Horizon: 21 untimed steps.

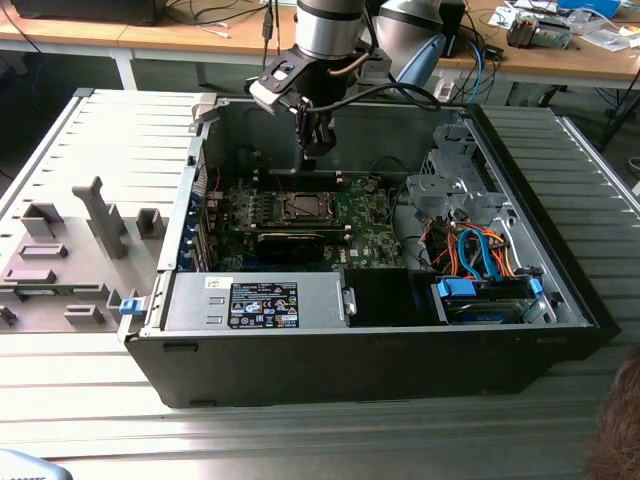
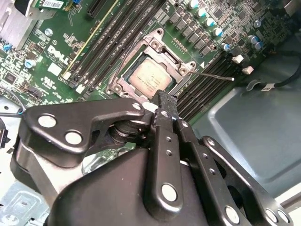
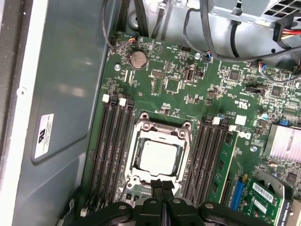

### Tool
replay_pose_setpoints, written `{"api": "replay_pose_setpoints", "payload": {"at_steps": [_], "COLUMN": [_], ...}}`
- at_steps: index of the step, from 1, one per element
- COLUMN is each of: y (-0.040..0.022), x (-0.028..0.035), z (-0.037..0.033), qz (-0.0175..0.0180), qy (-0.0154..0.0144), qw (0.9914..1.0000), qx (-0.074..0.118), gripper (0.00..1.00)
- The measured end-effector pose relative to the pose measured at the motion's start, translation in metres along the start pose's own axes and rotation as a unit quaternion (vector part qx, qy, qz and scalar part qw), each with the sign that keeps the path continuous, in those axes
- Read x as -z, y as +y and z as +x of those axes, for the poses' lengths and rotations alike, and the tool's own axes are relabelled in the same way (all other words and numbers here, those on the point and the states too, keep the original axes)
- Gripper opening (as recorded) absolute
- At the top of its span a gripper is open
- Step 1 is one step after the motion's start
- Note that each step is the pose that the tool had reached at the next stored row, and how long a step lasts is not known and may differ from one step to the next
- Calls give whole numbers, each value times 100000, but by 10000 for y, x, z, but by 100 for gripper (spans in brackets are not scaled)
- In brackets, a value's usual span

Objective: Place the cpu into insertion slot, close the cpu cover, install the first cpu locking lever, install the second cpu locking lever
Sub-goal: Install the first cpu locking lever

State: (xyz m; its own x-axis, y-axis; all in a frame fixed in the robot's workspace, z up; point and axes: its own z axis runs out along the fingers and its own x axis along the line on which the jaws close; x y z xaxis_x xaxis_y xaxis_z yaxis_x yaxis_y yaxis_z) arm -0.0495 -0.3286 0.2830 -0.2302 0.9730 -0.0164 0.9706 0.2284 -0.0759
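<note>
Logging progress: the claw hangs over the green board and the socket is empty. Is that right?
Not quite. The socket holds the cpu, as the first wrist view shows. The claw does hang over the green board.

An open black computer case (image 1: 370,365) lies on a ribbed grey metal tabletop (image 1: 300,440) that spreads out on every side of it. Behind the case stands a long light-brown wooden workbench (image 1: 190,38) on white legs (image 1: 125,68), strewn with dark cables (image 1: 215,14) and small clutter (image 1: 540,28). Even light leaves a pale sheen on the ribs in front of the case.
</note>
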Motion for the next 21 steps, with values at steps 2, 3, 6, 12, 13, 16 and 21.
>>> {"api": "replay_pose_setpoints", "payload": {"at_steps": [2, 3, 6, 12, 13, 16, 21], "y": [0, 0, 0, 0, 0, 0, 0], "x": [0, 0, 0, 0, 0, 0, 0], "z": [0, 0, 0, 0, 0, 0, 0], "qz": [-7, -14, -32, -54, -59, -65, -84], "qy": [-37, -57, -137, -244, -260, -306, -387], "qw": [99999, 99997, 99984, 99948, 99941, 99918, 99870], "qx": [462, 750, 1797, 3211, 3414, 4026, 5075], "gripper": [11, 11, 11, 11, 11, 11, 11]}}
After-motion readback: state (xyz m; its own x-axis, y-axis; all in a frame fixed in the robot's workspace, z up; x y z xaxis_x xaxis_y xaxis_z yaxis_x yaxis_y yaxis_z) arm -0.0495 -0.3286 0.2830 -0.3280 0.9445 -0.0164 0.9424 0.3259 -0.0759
